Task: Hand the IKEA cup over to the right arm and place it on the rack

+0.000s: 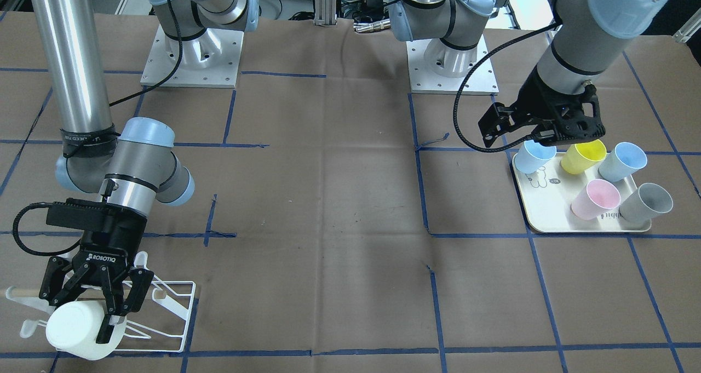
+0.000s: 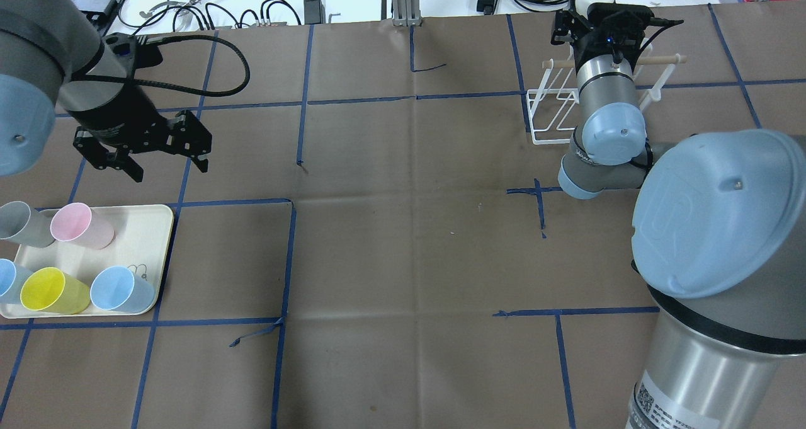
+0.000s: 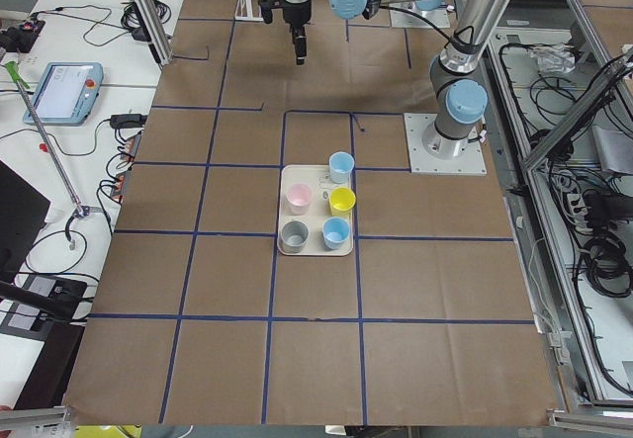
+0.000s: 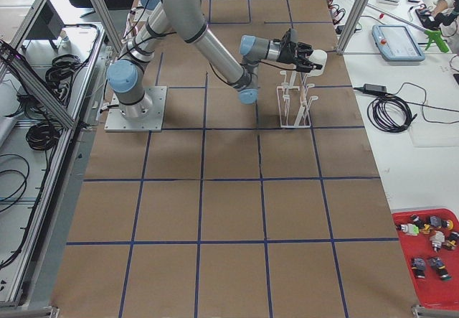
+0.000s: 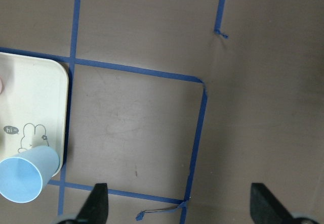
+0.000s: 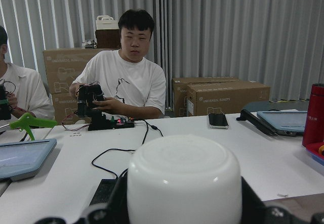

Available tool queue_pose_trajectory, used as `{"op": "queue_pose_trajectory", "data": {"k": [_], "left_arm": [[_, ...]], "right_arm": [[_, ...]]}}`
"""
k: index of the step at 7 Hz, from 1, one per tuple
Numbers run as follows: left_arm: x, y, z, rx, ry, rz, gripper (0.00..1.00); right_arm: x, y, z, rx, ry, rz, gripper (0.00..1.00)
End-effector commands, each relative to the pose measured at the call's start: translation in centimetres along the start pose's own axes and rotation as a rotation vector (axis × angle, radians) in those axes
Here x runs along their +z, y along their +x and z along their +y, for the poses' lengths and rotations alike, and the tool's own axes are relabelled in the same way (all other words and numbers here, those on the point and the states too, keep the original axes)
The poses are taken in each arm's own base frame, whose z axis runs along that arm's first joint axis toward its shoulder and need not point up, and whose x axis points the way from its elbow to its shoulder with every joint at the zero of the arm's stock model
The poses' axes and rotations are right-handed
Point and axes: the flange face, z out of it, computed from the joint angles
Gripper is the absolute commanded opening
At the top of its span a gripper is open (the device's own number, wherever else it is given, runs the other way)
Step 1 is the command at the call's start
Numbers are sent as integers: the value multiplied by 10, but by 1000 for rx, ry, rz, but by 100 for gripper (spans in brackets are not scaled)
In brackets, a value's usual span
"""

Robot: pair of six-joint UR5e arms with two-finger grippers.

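Small white plastic cup (image 1: 71, 332) is held base-up in the black 2-finger right gripper (image 1: 90, 307), jaws closed on its wall, just above the white wire rack (image 1: 190, 313). It is likely light, stiff and slick, so a gentle mid-wall hold suits it. Left gripper (image 2: 167, 167), well apart from the rack, is wide open and empty.

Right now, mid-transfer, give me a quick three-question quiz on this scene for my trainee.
1. True or false: the right gripper is shut on the white cup at the rack.
2. How many cups sit on the tray?
3. The left gripper is: A) open and empty, B) holding a yellow cup, C) resting on the rack.
Key: 1 true; 2 five; 3 A.
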Motion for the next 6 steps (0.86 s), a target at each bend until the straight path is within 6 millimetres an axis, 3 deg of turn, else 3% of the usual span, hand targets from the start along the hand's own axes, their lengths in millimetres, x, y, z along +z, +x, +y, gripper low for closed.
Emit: {"op": "queue_pose_trajectory", "data": {"k": [1,2,3,6], "left_arm": [[24,-82,13,68,-42,29,99],[41,-123,22,82,-67,54,99],[56,-149,35,82,-89,78,99],[77,-125,97,65,-84,80,98]], "right_arm": [[0,-1,9,0,-4,-2,4],[0,-2,12,-1,-10,-3,4],[1,-2,16,-1,-15,-3,4],[0,-10,28,-7,-32,-13,6]]}}
